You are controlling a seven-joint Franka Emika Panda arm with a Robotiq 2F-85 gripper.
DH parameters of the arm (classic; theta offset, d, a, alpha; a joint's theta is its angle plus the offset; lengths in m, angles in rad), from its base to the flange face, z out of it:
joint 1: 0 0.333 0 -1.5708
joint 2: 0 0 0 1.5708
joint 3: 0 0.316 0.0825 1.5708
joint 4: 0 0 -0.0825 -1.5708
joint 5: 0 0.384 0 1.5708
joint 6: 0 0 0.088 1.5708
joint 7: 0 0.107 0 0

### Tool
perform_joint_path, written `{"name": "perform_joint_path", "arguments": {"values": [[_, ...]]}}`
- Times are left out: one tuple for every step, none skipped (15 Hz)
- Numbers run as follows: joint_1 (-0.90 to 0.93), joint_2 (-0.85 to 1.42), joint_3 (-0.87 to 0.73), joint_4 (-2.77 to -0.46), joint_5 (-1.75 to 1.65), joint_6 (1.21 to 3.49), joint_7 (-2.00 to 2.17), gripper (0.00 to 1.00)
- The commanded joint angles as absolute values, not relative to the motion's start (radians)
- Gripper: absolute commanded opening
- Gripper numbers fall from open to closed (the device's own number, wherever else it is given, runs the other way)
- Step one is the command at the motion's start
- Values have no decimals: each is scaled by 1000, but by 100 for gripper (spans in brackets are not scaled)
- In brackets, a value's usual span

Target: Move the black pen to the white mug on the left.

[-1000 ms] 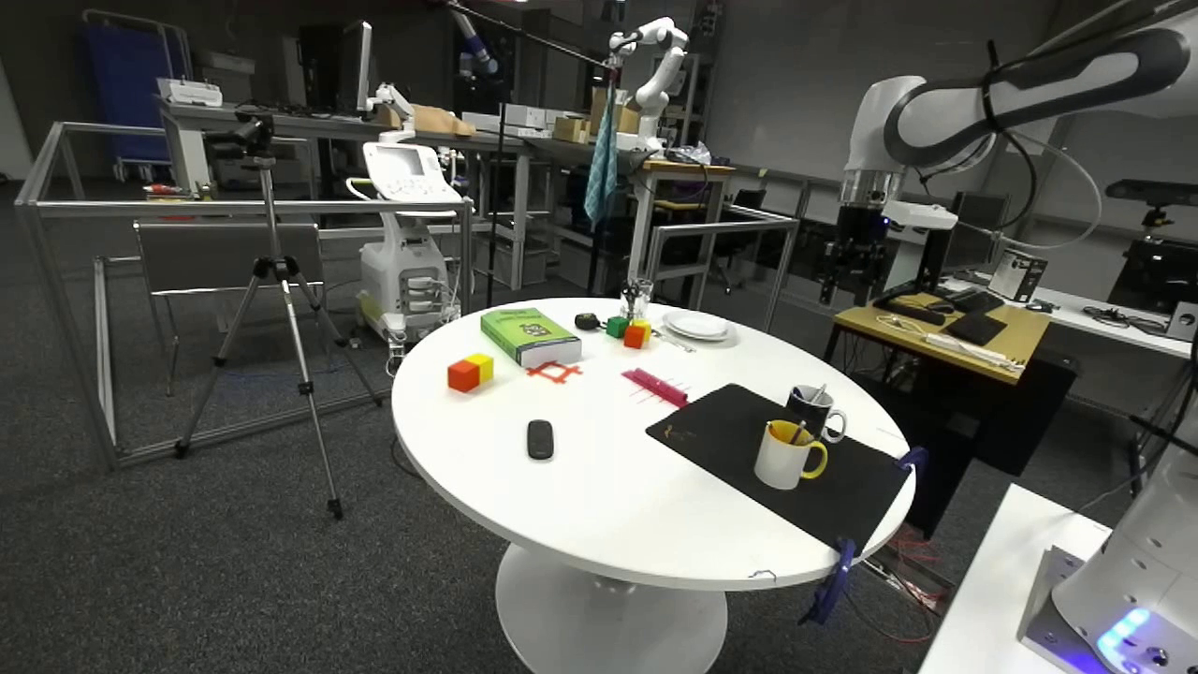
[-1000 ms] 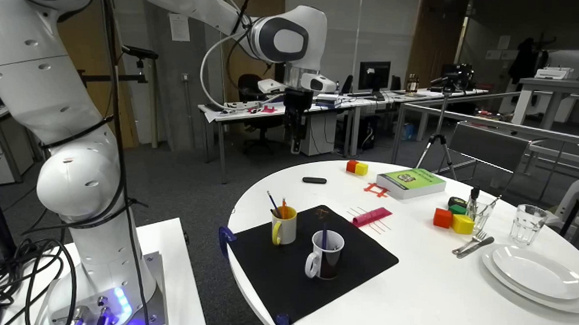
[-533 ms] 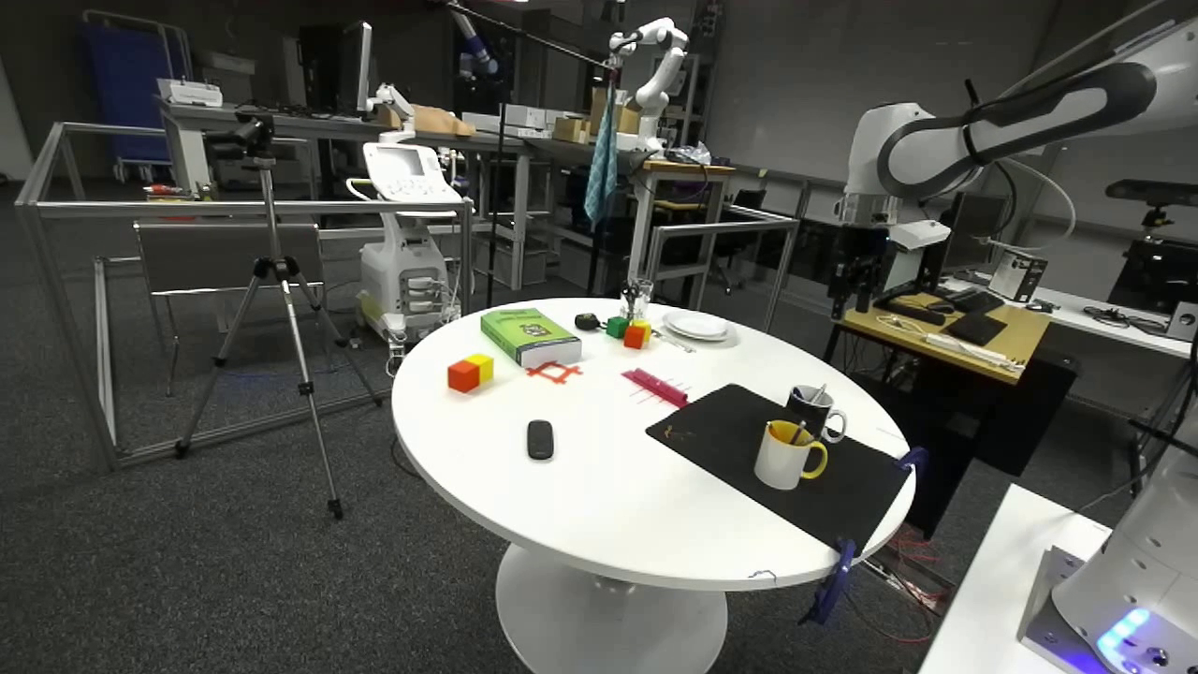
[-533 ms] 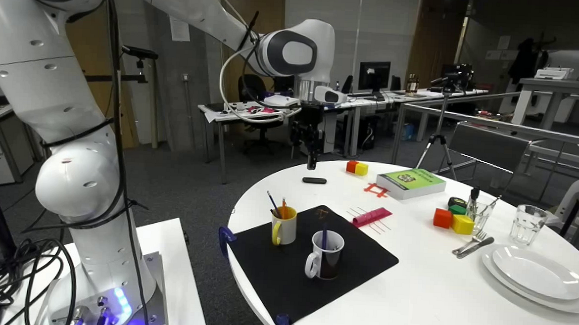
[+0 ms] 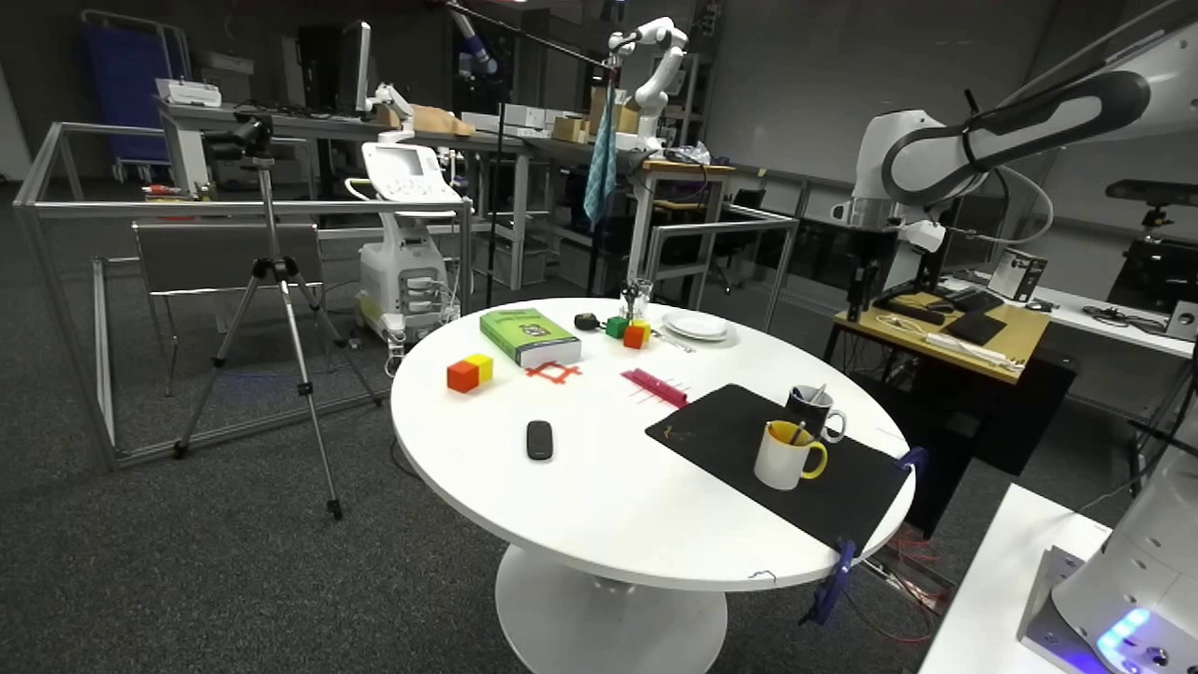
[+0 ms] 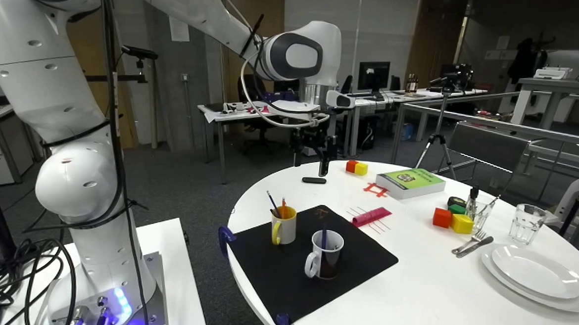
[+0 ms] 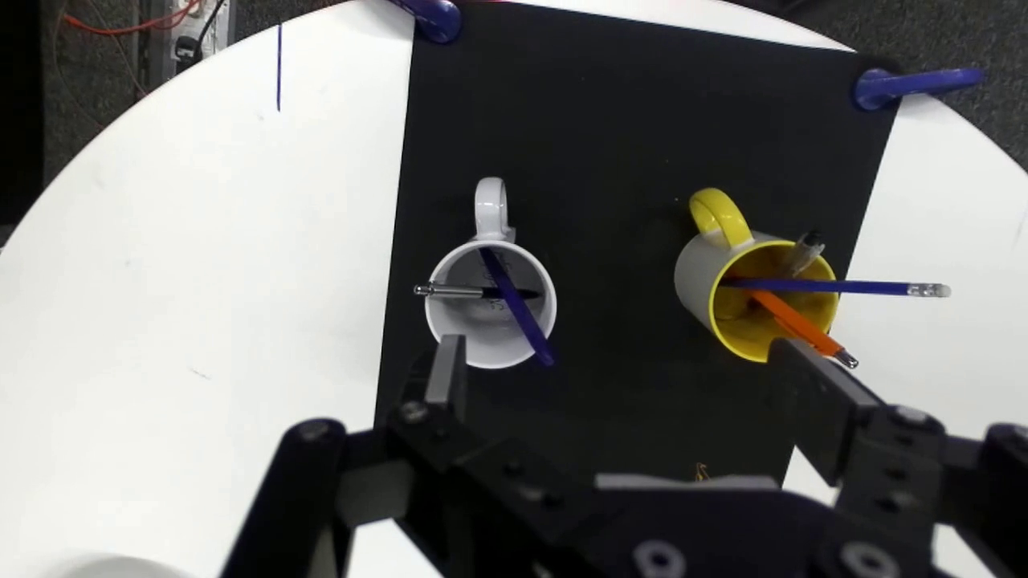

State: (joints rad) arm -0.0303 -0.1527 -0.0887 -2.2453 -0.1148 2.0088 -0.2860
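Hovering empty, the end effector has its fingers spread wide. A silver-and-black pen leans in the black-and-white mug, near the yellow-handled white mug.

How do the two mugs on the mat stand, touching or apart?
Apart. The wrist view shows black mat between the yellow-handled mug and the white-handled mug.

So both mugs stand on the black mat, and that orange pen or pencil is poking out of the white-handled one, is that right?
Not quite: the wrist view shows the orange pen or pencil poking out of the yellow-handled mug. The rest is right.
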Motion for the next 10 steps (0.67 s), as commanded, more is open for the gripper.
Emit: {"name": "perform_joint_path", "arguments": {"values": [[-35,-151,-83,-2244,-114,2007,-286,100],[-34,-151,-82,-2244,-114,2007,-286,100],[-23,-177,-72,-2263,-114,2014,-297,100],[-14,-198,-60,-2284,-139,2046,-316,100],[-8,-202,-49,-2288,-161,2059,-323,100],[-6,-196,-45,-2286,-170,2075,-343,100],[-4,-189,-42,-2287,-188,2105,-353,100],[-2,-183,-40,-2286,-190,2123,-373,100],[-1,-167,-40,-2286,-198,2145,-386,100],[1,-159,-44,-2287,-192,2160,-409,100]]}}
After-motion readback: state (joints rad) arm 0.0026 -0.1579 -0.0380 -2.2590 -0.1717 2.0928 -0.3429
